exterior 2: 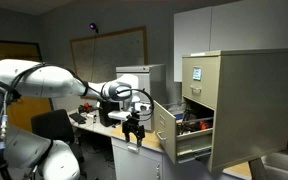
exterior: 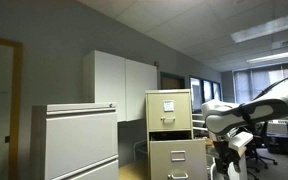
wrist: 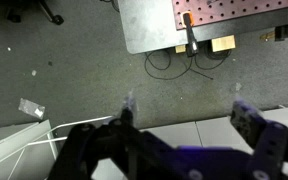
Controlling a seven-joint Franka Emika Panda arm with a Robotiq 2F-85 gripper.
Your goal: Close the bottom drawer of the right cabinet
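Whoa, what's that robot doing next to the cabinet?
The robot arm is reaching toward the tall beige cabinet. One drawer is pulled out, with some stuff inside it. The tool hangs right by the drawer's front. The wrist view shows it open and holding nothing. It isn't touching the drawer. The drawer is not shut yet.

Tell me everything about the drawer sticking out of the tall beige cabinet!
The beige metal drawer is pulled out of the tall beige metal filing cabinet, under a shut drawer with a label holder. Its front is flat. Dark things lie inside, too small to name. The robot's black pincer hangs open beside its front.
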